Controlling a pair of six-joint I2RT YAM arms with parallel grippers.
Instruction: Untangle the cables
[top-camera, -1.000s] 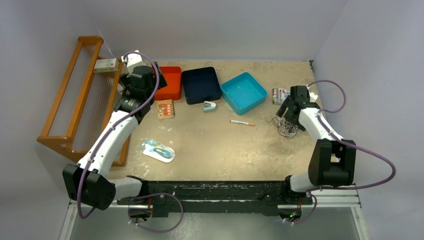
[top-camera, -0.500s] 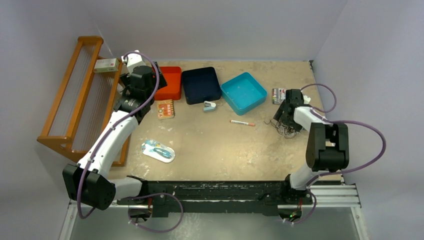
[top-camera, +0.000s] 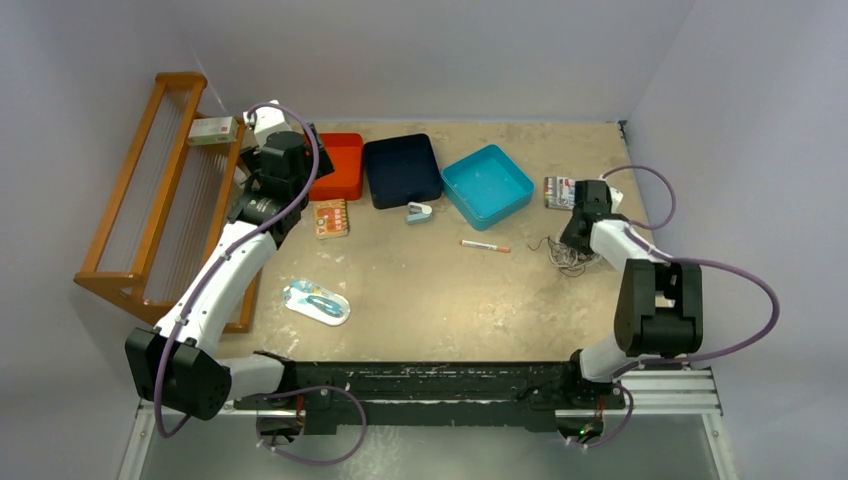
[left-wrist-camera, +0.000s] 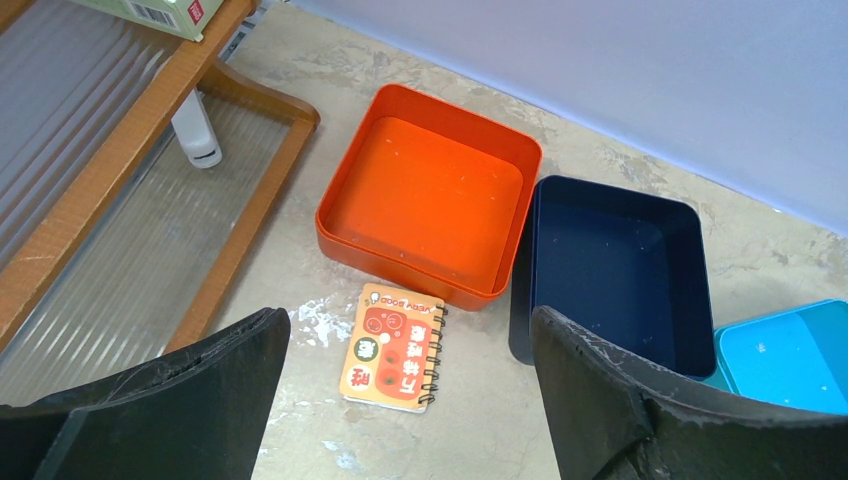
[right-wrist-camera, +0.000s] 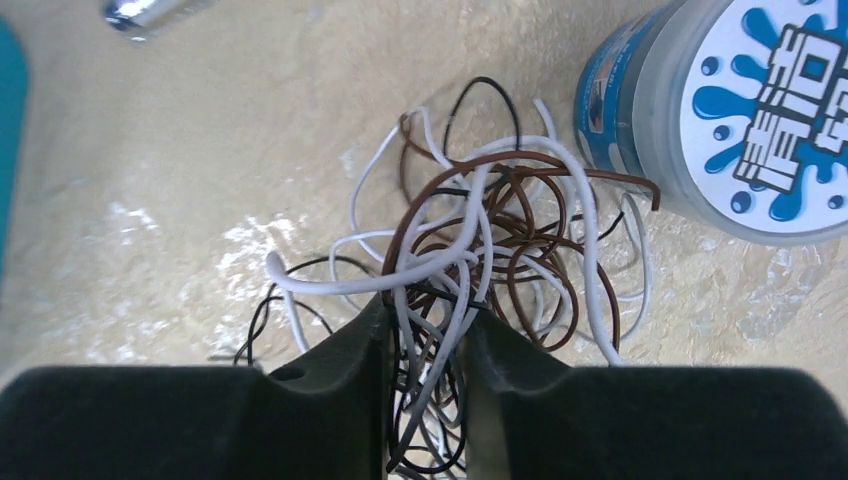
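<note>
The cables (right-wrist-camera: 490, 240) are a loose tangle of thin white, brown and black wires on the table at the right (top-camera: 568, 260). My right gripper (right-wrist-camera: 428, 305) is down in the near side of the tangle. Its jaws stand close together, pinching several white and black strands. In the top view the right gripper (top-camera: 577, 240) sits right over the pile. My left gripper (left-wrist-camera: 410, 340) hangs open and empty far away at the back left (top-camera: 305, 150), above an orange notebook (left-wrist-camera: 395, 347).
An orange tray (top-camera: 338, 165), a navy tray (top-camera: 402, 170) and a teal tray (top-camera: 487, 185) line the back. A red-and-white pen (top-camera: 485, 245) lies left of the tangle. A round tub with a blue-and-white lid (right-wrist-camera: 740, 110) touches the cables. A wooden rack (top-camera: 150, 200) stands at far left.
My right arm folded in and the gripper dropped onto the tangle, its jaws going from wide open to pinched on strands. The left arm stayed still.
</note>
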